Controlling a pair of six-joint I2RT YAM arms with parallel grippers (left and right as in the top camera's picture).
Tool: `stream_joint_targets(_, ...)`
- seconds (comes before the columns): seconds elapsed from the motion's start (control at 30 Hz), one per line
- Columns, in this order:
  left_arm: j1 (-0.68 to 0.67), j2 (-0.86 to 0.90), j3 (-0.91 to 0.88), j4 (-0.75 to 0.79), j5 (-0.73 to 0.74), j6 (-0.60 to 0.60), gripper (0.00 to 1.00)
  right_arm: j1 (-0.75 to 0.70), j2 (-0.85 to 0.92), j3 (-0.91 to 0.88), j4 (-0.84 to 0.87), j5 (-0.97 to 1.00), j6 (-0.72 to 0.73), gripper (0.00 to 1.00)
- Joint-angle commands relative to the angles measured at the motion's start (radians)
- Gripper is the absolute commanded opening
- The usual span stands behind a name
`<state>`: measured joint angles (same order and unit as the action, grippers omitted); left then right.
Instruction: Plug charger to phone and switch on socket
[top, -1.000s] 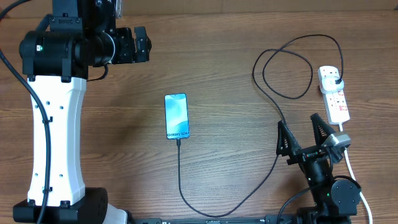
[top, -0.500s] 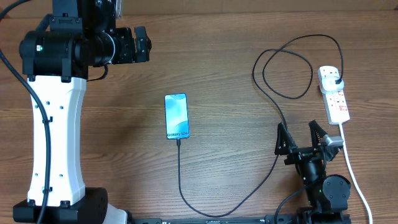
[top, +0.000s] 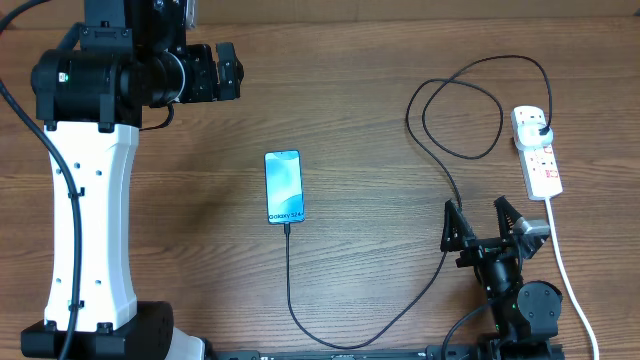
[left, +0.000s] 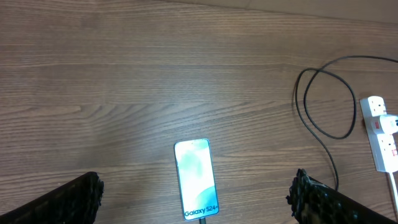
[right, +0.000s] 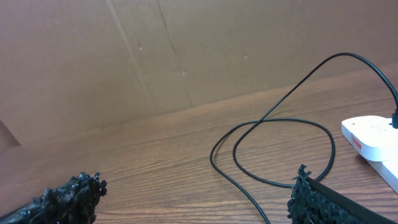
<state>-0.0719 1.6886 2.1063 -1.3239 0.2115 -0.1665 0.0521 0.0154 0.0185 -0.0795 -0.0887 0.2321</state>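
The phone (top: 283, 187) lies flat mid-table, screen lit, and shows in the left wrist view as the phone (left: 197, 179). The black charger cable (top: 297, 310) meets the phone's near edge, loops right, then coils (top: 460, 110) up to its plug (top: 540, 128), seated in the white socket strip (top: 540, 160). My right gripper (top: 476, 208) stands open just left of the strip's near end, touching neither strip nor cable. Its wrist view shows the cable loop (right: 280, 149) and the strip's end (right: 373, 140). My left gripper (left: 196, 185) hangs open high above the phone.
The strip's thick white cord (top: 570, 285) runs down the right side past my right arm's base (top: 530, 305). The left arm's white column (top: 90, 230) fills the left edge. A brown cardboard wall (right: 155, 56) stands behind the table.
My right gripper has drawn back a little toward the near edge and down, away from the strip's near end. Left arm, phone and cable are unmoved.
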Motion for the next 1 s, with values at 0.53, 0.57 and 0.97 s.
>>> stream_joint_targets(0.53,0.0,0.008,0.004,0.0,-0.005,-0.006,1.0,0.004,-0.013,-0.011,0.002,0.006,0.004,1.0)
stream_joint_targets(0.57,0.0,0.008,0.004,-0.001,-0.005,-0.006,1.0,0.004,-0.013,-0.011,0.002,0.006,0.004,1.0)
stream_joint_targets(0.97,-0.058,-0.06,-0.014,-0.008,-0.177,0.014,1.0,0.004,-0.013,-0.011,0.002,0.006,0.004,1.0)
